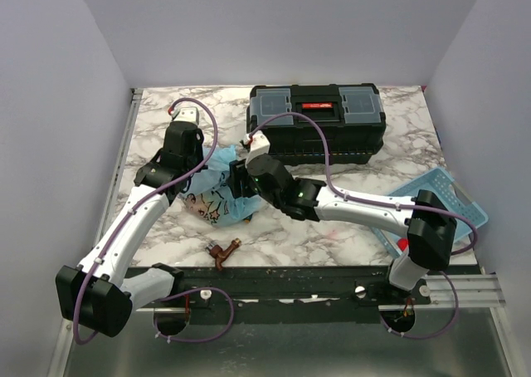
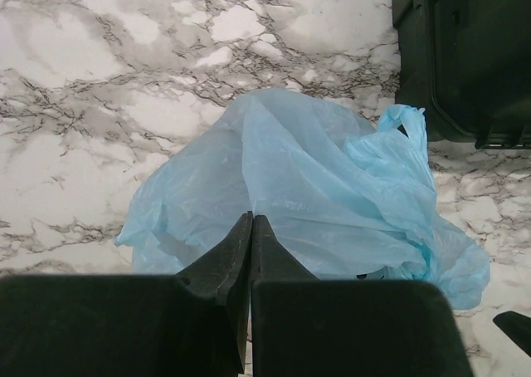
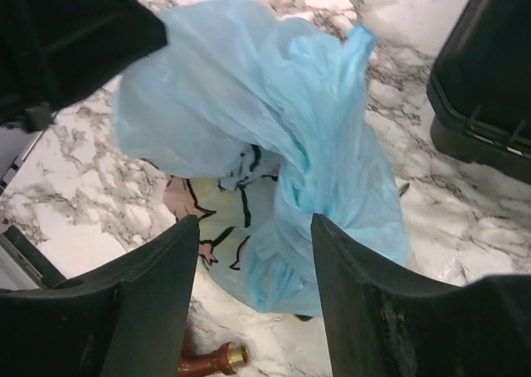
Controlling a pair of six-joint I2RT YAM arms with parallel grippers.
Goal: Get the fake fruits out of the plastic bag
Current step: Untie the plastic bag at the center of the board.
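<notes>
Thin blue film, bunched on the marble table [image 1: 332,232]: the plastic bag [image 1: 214,186] lies between the two arms, in front of the black toolbox [image 1: 315,124].

The left gripper [image 2: 251,221] has its jaws pressed together with the tips raised over the bag's left part. Whether a fold is actually pinched cannot be told. The right gripper [image 3: 253,223] stands with its jaws apart and empty, above the bag's right side as if lining up for a fresh reach. None of the fake fruits shows; judging by the bulge, they sit inside the bag.
</notes>
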